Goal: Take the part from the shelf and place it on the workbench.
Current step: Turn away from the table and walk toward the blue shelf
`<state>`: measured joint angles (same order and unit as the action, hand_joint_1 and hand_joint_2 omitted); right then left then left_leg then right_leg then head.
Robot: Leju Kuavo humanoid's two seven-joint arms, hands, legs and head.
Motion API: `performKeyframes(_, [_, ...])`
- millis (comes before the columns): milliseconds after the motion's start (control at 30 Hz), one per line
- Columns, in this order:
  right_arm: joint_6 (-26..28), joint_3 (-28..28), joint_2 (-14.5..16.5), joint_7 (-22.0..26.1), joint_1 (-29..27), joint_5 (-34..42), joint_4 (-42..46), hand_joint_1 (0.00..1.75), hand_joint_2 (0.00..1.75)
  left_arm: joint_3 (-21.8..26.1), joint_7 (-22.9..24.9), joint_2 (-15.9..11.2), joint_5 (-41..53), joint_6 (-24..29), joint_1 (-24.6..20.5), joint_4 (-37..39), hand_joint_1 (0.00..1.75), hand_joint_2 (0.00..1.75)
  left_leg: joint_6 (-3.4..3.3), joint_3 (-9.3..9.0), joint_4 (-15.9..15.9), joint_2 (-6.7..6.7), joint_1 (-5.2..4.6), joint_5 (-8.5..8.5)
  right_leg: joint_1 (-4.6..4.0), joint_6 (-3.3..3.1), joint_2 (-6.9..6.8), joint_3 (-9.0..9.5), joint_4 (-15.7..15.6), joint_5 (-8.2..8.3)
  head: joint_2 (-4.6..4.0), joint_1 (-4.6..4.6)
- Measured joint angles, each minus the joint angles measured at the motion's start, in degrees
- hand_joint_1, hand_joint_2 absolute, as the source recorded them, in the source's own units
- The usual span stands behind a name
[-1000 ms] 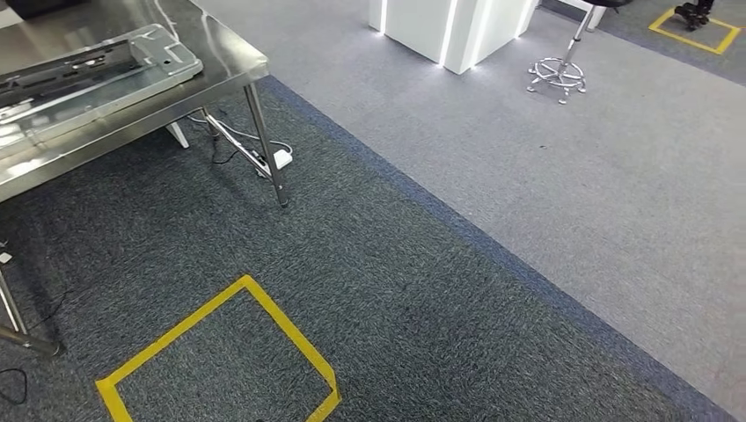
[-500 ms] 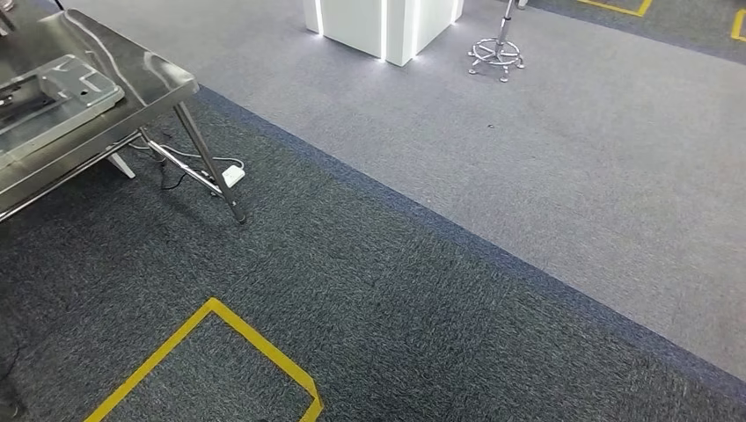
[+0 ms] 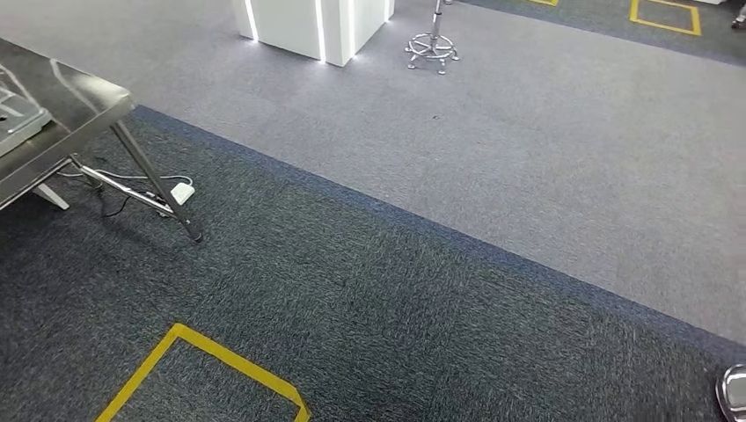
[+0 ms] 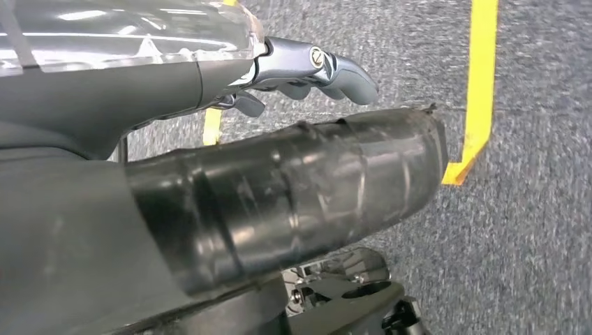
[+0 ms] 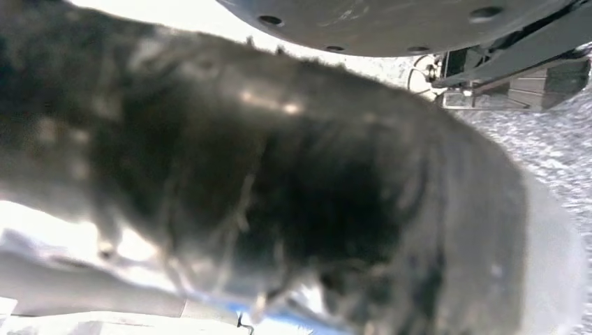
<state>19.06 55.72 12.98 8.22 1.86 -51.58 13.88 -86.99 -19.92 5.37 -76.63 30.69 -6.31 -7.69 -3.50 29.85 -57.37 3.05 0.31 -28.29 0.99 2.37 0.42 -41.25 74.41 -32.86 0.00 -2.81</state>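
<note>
The left hand (image 4: 307,70) hangs above dark grey carpet (image 3: 369,290) with fingers open, holding nothing. The right hand (image 5: 293,209) is blurred; its grasp cannot be told. A flat silver metal part (image 3: 13,119) lies on the steel workbench (image 3: 79,97), far from both hands.

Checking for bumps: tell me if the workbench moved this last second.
No. The workbench stays beside the white power strip; everything slid left together, so the camera turned.

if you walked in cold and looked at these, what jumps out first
Mostly floor: dark carpet meeting a lighter grey strip on a diagonal, with a yellow tape square near the bottom of the head view. A steel workbench corner pokes in at far left, cables and a white plug beneath it, and a lit white pillar stands up top.
</note>
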Motion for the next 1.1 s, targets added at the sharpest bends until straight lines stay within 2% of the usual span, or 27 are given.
performKeyframes(33, [0.0,0.0,0.0,0.0,-0.1,0.0,0.0,0.00,0.00,0.0,0.0,0.0,0.0,0.0,-0.1,0.0,0.00,0.00,0.10,-0.07,-0.1,0.68,0.00,-0.12,0.13,0.07,-0.33,1.36,-2.3,1.61,0.00,-0.01])
performKeyframes(67, [0.0,0.0,0.0,-0.1,-0.1,0.0,0.0,0.00,0.00,0.0,0.0,0.0,0.0,0.0,-0.1,0.0,0.00,0.00,0.27,-0.20,-0.2,1.32,-0.01,-0.29,0.21,0.04,-1.18,3.62,-6.2,3.58,0.00,-0.02])
performKeyframes(133, [0.0,0.0,0.0,-0.3,0.1,-0.1,0.0,0.00,0.00,0.0,0.0,-0.1,0.0,0.0,-0.2,0.0,0.00,0.00,0.91,-0.32,-0.4,2.45,-0.25,-0.80,-0.13,-0.47,-3.36,7.36,-13.2,5.75,0.00,0.03])
performKeyframes(167, [0.0,0.0,0.0,-0.3,0.1,-0.2,0.0,0.00,0.00,0.0,0.1,-0.1,0.0,0.0,-0.2,0.0,0.00,0.00,1.27,-0.40,-0.5,2.95,-0.38,-1.04,-0.38,-0.85,-3.98,8.18,-14.9,5.95,0.00,0.09])
performKeyframes(200, [0.0,0.0,0.0,-0.4,0.1,-0.3,0.0,0.00,0.00,0.0,0.1,-0.1,0.0,0.0,-0.2,0.0,0.00,0.00,1.63,-0.53,-0.5,3.42,-0.47,-1.18,-0.66,-1.25,-3.92,8.21,-15.3,5.74,0.00,0.16])
performKeyframes(267, [0.0,0.0,0.0,-0.4,-0.1,-0.5,0.0,0.00,0.00,0.0,0.0,-0.1,-0.1,-0.1,-0.4,0.0,0.00,0.00,2.25,-0.98,-0.5,3.96,-0.28,-1.43,-0.63,-2.06,-2.70,8.18,-15.6,5.99,0.00,0.21])
performKeyframes(333, [0.0,0.0,0.1,-0.5,-0.2,-0.6,0.0,0.00,0.00,0.0,-0.2,-0.1,-0.2,-0.1,-0.5,0.0,0.00,0.00,2.77,-0.24,-2.9,1.77,0.04,-3.30,-0.38,-2.89,-1.59,8.33,-16.1,6.40,0.00,0.22])
performKeyframes(400, [0.0,0.0,0.1,-0.5,0.0,-0.7,0.0,0.00,0.00,0.0,-0.4,-0.2,-0.4,-0.2,-0.3,0.0,0.00,0.00,3.09,2.88,-9.7,-1.45,0.25,-7.11,-0.37,-3.40,-0.37,8.29,-16.2,6.60,0.00,0.25])
performKeyframes(433, [0.0,0.0,0.1,-0.5,0.1,-0.8,0.0,0.00,0.00,0.0,-0.4,-0.2,-0.5,-0.2,-0.2,0.0,0.00,0.00,3.19,4.75,-13.5,-2.19,0.30,-8.68,-0.44,-3.52,0.34,8.23,-16.2,6.62,0.00,0.26])
performKeyframes(467, [0.0,0.0,0.1,-0.5,0.1,-0.8,0.0,0.00,0.00,0.0,-0.5,-0.2,-0.6,-0.2,-0.1,0.0,0.00,0.00,3.23,6.17,-16.2,-2.55,0.32,-9.32,-0.51,-3.56,1.13,8.20,-16.1,6.62,0.00,0.26])
performKeyframes(500, [0.0,0.0,0.1,-0.5,0.0,-0.9,0.0,0.00,0.00,0.0,-0.5,-0.2,-0.7,-0.2,0.0,0.0,0.00,0.00,3.22,6.67,-16.8,-2.68,0.32,-8.70,-0.55,-3.57,1.94,8.20,-16.0,6.60,0.00,0.26])
performKeyframes(533, [0.0,0.0,0.1,-0.5,0.0,-0.9,0.0,0.00,0.00,0.0,-0.5,-0.3,-0.7,-0.2,0.1,0.0,0.00,0.00,3.14,6.13,-15.1,-2.87,0.33,-6.96,-0.57,-3.54,2.77,8.23,-15.9,6.58,0.00,0.26])
performKeyframes(567, [-0.1,0.0,0.1,-0.5,0.0,-0.9,0.0,0.00,0.00,0.0,-0.5,-0.3,-0.7,-0.2,0.1,0.0,0.00,0.00,3.00,4.70,-11.5,-3.42,0.36,-4.53,-0.56,-3.49,3.60,8.26,-15.7,6.54,0.00,0.26])
performKeyframes(600, [-0.1,0.0,0.1,-0.5,0.0,-0.9,0.0,0.00,0.00,0.0,-0.5,-0.3,-0.7,-0.2,0.1,0.0,0.00,0.00,2.84,3.08,-7.5,-4.67,0.39,-2.53,-0.59,-3.37,4.33,8.24,-15.6,6.49,0.00,0.25])
performKeyframes(633, [-0.1,0.0,0.1,-0.5,0.0,-0.9,0.0,0.00,0.00,0.0,-0.5,-0.4,-0.7,-0.2,0.1,0.0,0.00,0.00,2.71,1.81,-4.2,-5.76,0.41,-1.13,-0.64,-3.15,5.03,8.15,-15.4,6.45,0.00,0.25])
performKeyframes(667, [-0.1,0.0,0.1,-0.5,0.1,-0.9,0.0,0.00,0.00,0.0,-0.5,-0.5,-0.7,-0.2,0.0,0.0,0.00,0.00,2.58,1.07,-2.1,-6.56,0.36,-0.50,-0.63,-2.86,5.59,7.99,-15.3,6.47,0.00,0.23])
performKeyframes(700, [-0.1,0.0,0.1,-0.5,0.0,-0.9,0.0,0.00,0.00,0.0,-0.5,-0.5,-0.7,-0.2,0.0,0.0,0.00,0.00,2.44,0.86,-1.5,-6.90,0.24,-0.49,-0.56,-2.49,6.09,7.82,-15.3,6.55,0.00,0.23])
performKeyframes(767, [-0.1,0.0,0.1,-0.5,-0.2,-0.9,-0.1,0.00,0.00,0.0,-0.5,-0.5,-0.7,-0.2,-0.2,0.0,0.00,0.00,1.85,0.67,-1.0,-5.78,0.17,-0.06,-0.38,-1.72,6.79,7.57,-15.4,6.76,0.00,0.23])
performKeyframes(800, [-0.1,0.0,0.1,-0.5,-0.2,-0.9,-0.1,0.00,0.00,0.0,-0.5,-0.5,-0.7,-0.2,-0.2,0.0,0.00,0.00,1.43,0.52,-0.7,-5.15,0.23,0.23,-0.40,-1.44,6.02,7.35,-15.1,6.47,0.00,0.21])
performKeyframes(833, [-0.1,0.0,0.1,-0.5,-0.2,-0.9,-0.1,0.00,0.00,0.0,-0.5,-0.5,-0.7,-0.2,-0.2,0.0,0.00,0.00,1.00,0.42,-0.3,-4.44,0.31,0.50,-0.48,-1.21,4.62,6.70,-13.8,5.54,0.00,0.15])
performKeyframes(900, [-0.1,0.0,0.1,-0.5,-0.1,-0.9,-0.1,0.00,0.00,0.0,-0.6,-0.5,-0.7,-0.2,-0.1,0.0,0.00,0.00,0.49,0.40,0.0,-2.87,0.24,0.68,-0.55,-0.86,1.29,3.86,-7.8,1.99,0.00,0.04])
performKeyframes(933, [-0.1,0.0,0.1,-0.5,-0.1,-0.9,-0.1,0.00,0.00,0.0,-0.6,-0.6,-0.7,-0.2,0.0,0.0,0.00,0.00,0.39,0.45,0.0,-2.02,0.16,0.64,-0.47,-0.66,0.54,2.01,-4.0,0.18,0.00,0.01])
performKeyframes(967, [-0.1,0.0,0.1,-0.5,-0.1,-0.9,-0.1,0.00,0.00,0.0,-0.5,-0.6,-0.7,-0.2,0.1,0.0,0.00,0.00,0.36,0.49,0.0,-1.17,0.10,0.58,-0.36,-0.47,0.26,0.59,-1.0,-0.85,0.00,0.01])
performKeyframes(1000, [-0.1,0.0,0.1,-0.5,-0.1,-0.9,-0.1,0.00,0.00,0.0,-0.5,-0.6,-0.7,-0.3,0.1,0.0,0.00,0.00,0.37,0.49,0.0,-0.36,0.07,0.50,-0.25,-0.33,0.11,0.04,0.2,-0.83,0.00,0.02])
performKeyframes(1033, [-0.1,0.0,0.1,-0.5,-0.1,-0.9,-0.1,0.00,0.00,0.0,-0.5,-0.6,-0.7,-0.3,0.1,0.0,0.00,0.00,0.44,0.44,-0.1,0.36,0.08,0.40,-0.14,-0.24,-0.11,0.66,-0.8,0.25,0.00,0.01])
performKeyframes(1067, [-0.1,0.0,0.1,-0.5,-0.2,-0.9,-0.1,0.00,0.00,0.0,-0.6,-0.6,-0.7,-0.3,0.1,0.0,0.00,0.00,0.57,0.32,-0.1,1.02,0.10,0.26,-0.07,-0.22,-0.64,2.46,-4.0,2.11,0.00,0.01])
performKeyframes(1100, [-0.1,0.0,0.1,-0.5,-0.2,-1.0,-0.1,0.00,0.00,0.0,-0.6,-0.6,-0.8,-0.3,0.0,0.0,0.00,0.00,0.78,0.17,-0.2,1.64,0.08,0.07,-0.10,-0.32,-1.81,4.71,-8.3,3.78,0.00,-0.01])
